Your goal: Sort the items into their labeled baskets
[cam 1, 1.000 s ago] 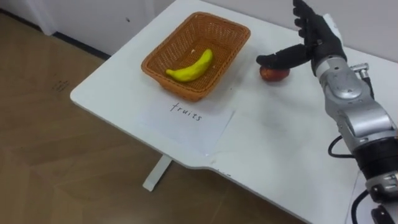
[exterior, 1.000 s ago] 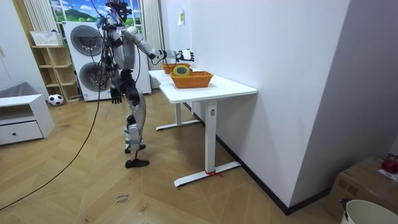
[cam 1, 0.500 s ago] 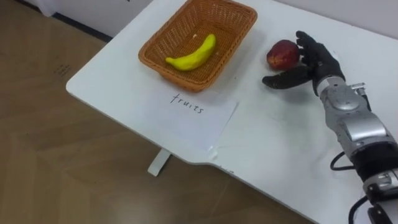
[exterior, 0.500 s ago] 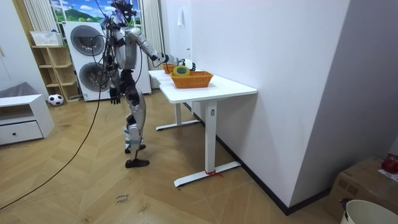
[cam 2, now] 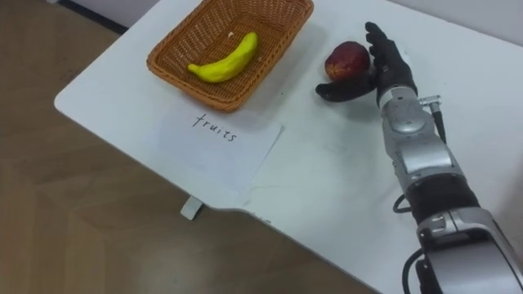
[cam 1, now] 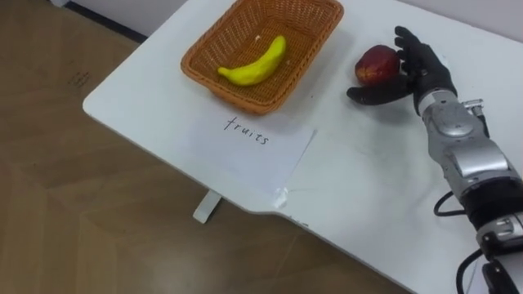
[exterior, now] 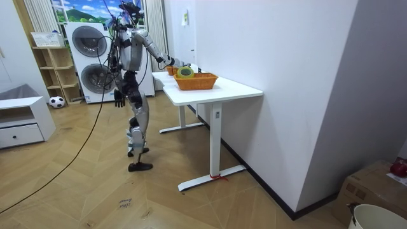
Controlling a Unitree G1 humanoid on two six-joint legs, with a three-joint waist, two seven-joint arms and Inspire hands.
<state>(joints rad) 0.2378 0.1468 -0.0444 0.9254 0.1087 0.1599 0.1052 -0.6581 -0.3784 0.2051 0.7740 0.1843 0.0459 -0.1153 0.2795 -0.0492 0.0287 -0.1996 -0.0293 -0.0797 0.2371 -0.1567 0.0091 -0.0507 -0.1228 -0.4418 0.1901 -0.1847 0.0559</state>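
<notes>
Apple is resting beside the fruit basket as the open right hand is cupping it; the grasp step likely needs fingers closing before lifting

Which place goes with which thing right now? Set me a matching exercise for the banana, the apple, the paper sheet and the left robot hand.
Things:
1. banana
2. apple
3. paper sheet
4. left robot hand

Places:
A. flat on the table, just in front of the basket
B. hanging down at the robot's side
C. lying inside the basket
D. on the table, between the thumb and fingers of the right robot hand

Pairs: 1-C, 2-D, 3-A, 4-B
</notes>
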